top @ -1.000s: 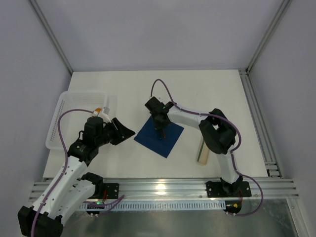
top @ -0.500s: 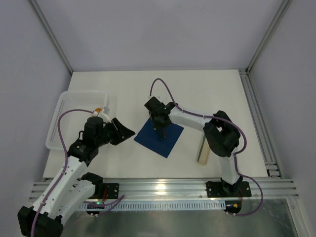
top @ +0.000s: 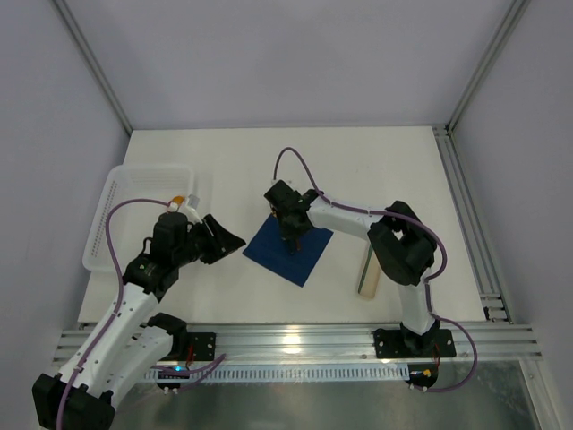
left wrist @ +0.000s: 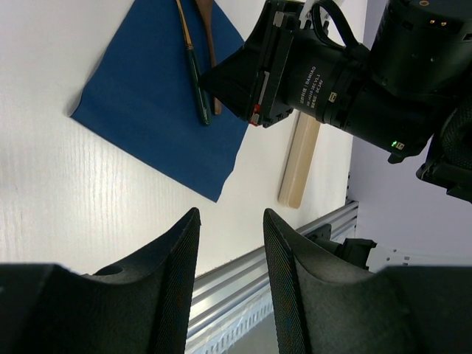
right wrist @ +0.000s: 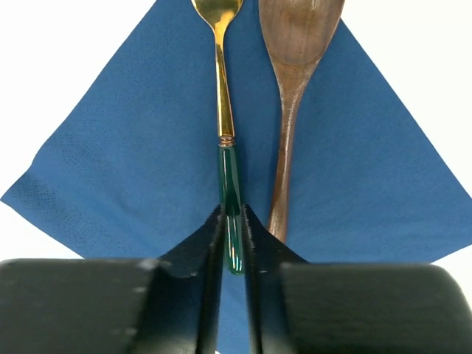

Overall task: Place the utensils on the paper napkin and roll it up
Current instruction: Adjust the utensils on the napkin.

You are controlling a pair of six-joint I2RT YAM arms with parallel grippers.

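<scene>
The navy paper napkin (top: 293,253) lies flat on the table as a diamond. It also shows in the right wrist view (right wrist: 125,169) and the left wrist view (left wrist: 144,110). Two utensils lie side by side on it: a gold spoon with a dark green handle (right wrist: 223,96) and a brown wooden spoon (right wrist: 289,96). My right gripper (right wrist: 232,212) is low over the napkin, shut on the end of the green handle. My left gripper (left wrist: 230,217) is open and empty, left of the napkin and above the table (top: 231,240).
A pale beige bar (top: 368,273) lies right of the napkin, near the right arm's elbow. A white mesh basket (top: 115,199) stands at the table's left edge. An aluminium rail (top: 295,340) runs along the near edge.
My right gripper has edged slightly nearer over the napkin, with the spoon between its fingers. The left arm has not moved.
</scene>
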